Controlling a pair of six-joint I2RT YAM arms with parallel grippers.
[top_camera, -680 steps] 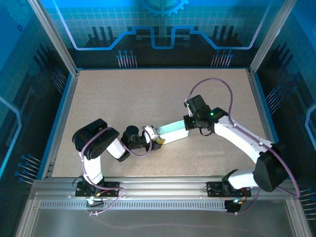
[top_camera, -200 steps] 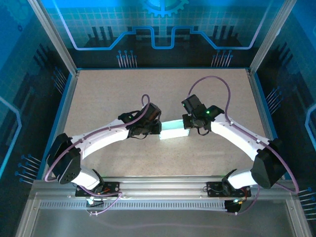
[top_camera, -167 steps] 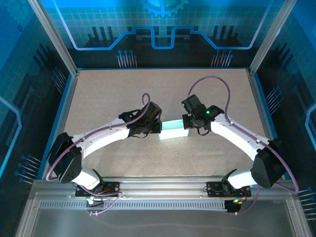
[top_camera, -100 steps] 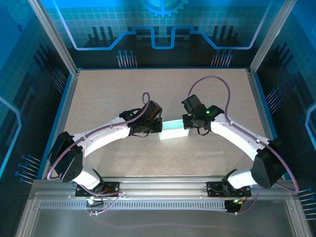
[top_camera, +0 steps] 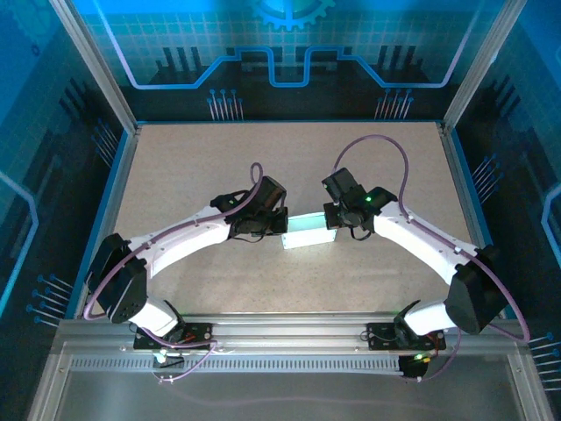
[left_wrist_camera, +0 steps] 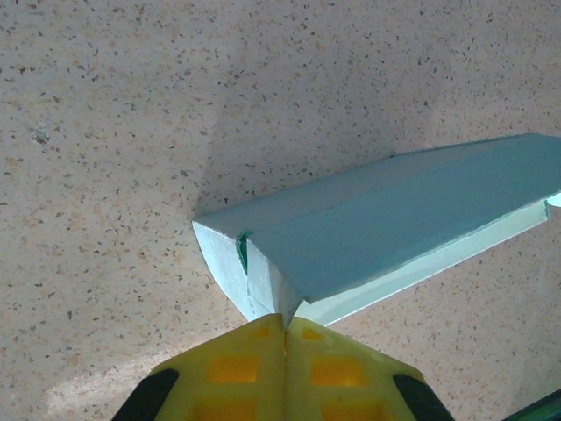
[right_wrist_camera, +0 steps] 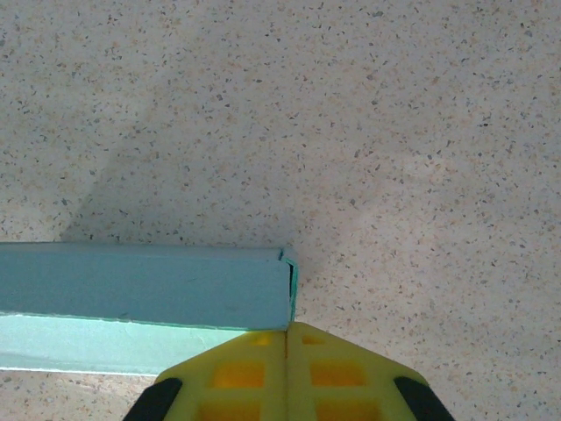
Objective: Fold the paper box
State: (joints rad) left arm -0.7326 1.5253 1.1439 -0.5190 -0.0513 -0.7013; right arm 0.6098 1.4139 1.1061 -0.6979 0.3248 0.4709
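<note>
The paper box (top_camera: 308, 231) is a pale light-blue, long, narrow folded piece of card lying at the middle of the table. My left gripper (top_camera: 283, 229) is at its left end. In the left wrist view the yellow fingertips (left_wrist_camera: 254, 351) are pressed together on a corner flap of the box (left_wrist_camera: 386, 219), so the left gripper (left_wrist_camera: 285, 321) is shut on it. My right gripper (top_camera: 334, 226) is at the box's right end. In the right wrist view this gripper (right_wrist_camera: 287, 331) is shut, with the box's (right_wrist_camera: 140, 285) end flap edge running into the seam between its fingers.
The speckled beige table (top_camera: 219, 167) is walled by blue edging and metal posts on three sides. A metal rail (top_camera: 289, 329) with both arm bases runs along the near edge. Both white arms arch inward over the table's front half.
The left gripper, earlier low at the box's left end, has risen and turned there. In the last second its jaws closed on the flap. The right arm and box barely moved.
</note>
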